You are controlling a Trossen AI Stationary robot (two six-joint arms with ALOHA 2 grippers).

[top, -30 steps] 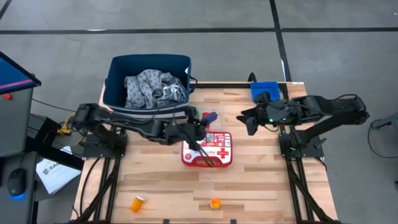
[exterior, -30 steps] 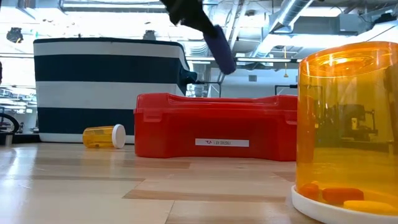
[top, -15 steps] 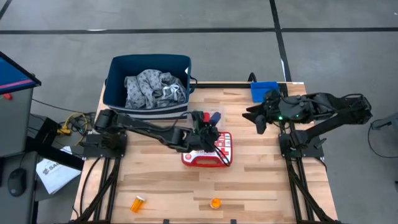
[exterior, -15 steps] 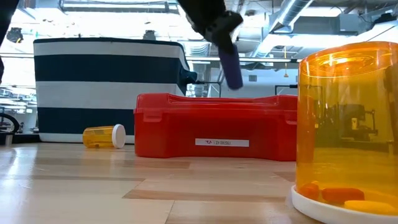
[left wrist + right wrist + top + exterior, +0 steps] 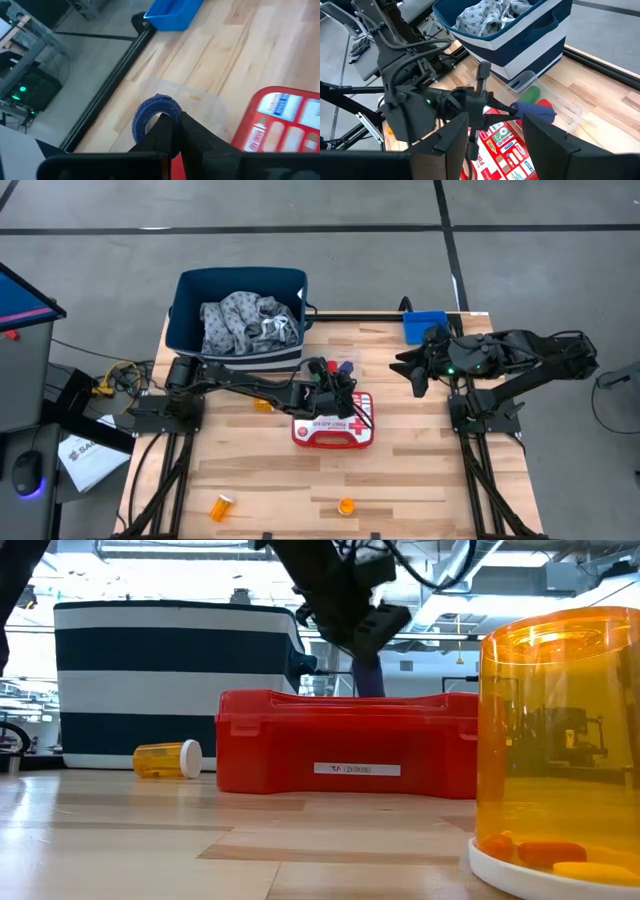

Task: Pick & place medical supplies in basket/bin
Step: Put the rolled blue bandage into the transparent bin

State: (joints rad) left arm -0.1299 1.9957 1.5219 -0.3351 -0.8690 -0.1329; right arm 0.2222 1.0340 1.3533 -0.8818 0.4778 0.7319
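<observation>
Grey-white patterned cloth [image 5: 248, 321] already lies in the navy basket [image 5: 186, 300] at the surface's far left corner. Left hand [image 5: 343, 377], by the first-aid case [image 5: 333, 426] mid-surface, pinches a dark blue cylinder [image 5: 151, 114]; green cylinder [image 5: 530, 94] and red cylinder [image 5: 543, 104] sit beside it. Two orange pill bottles [image 5: 221, 506] wait along the near edge. Right hand [image 5: 408, 368] hovers open and empty near the blue bin [image 5: 424, 321], far right corner. By my reckoning, most supplies remain.
</observation>
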